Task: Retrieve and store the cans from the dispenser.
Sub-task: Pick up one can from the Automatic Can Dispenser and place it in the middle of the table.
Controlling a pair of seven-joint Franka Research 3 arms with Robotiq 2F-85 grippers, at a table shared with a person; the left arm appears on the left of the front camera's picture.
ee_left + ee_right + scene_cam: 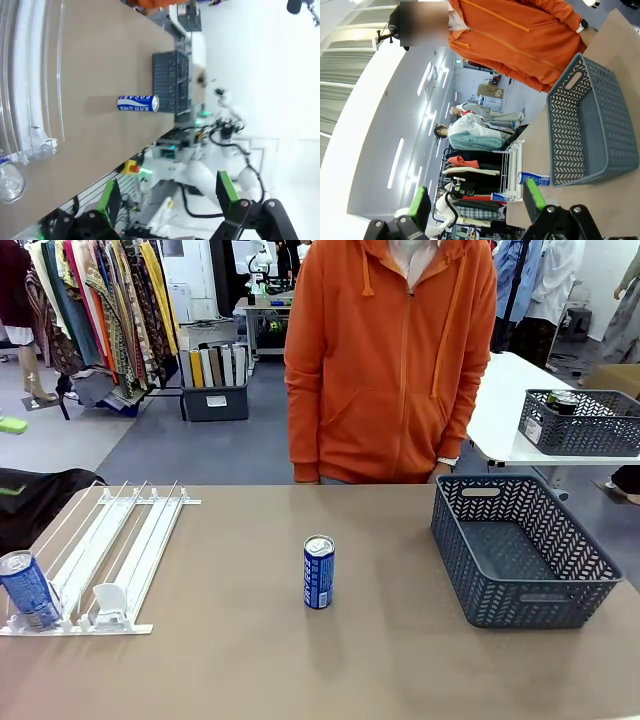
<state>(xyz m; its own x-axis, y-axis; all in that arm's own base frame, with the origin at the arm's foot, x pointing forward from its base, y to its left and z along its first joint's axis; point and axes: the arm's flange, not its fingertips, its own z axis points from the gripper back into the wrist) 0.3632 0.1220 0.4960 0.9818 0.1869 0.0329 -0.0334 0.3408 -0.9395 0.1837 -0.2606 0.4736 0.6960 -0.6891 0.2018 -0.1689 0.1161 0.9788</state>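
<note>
One blue can [28, 590] sits at the near left end of the dispenser [105, 540]. A second blue can [318, 572] stands midway on the bench [250, 660]. The grey basket [540, 602], right, holds none, so both look left to store. The left gripper [167, 192] and right gripper [475, 197] gape empty.

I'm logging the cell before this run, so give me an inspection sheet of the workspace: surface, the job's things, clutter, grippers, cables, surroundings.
surface: brown table, no spills seen.
job's things: dispenser at the robot's left, with a blue can at its near left end; a second blue can upright mid-table, standing apart; grey basket at the right, empty.
clutter: nothing seen.
grippers: left gripper open, holding nothing; right gripper open, holding nothing.
cables: nothing seen on the tabletop.
surroundings: person in an orange hoodie at the far edge; clothes rack behind left; another basket on a white table behind right.
</note>
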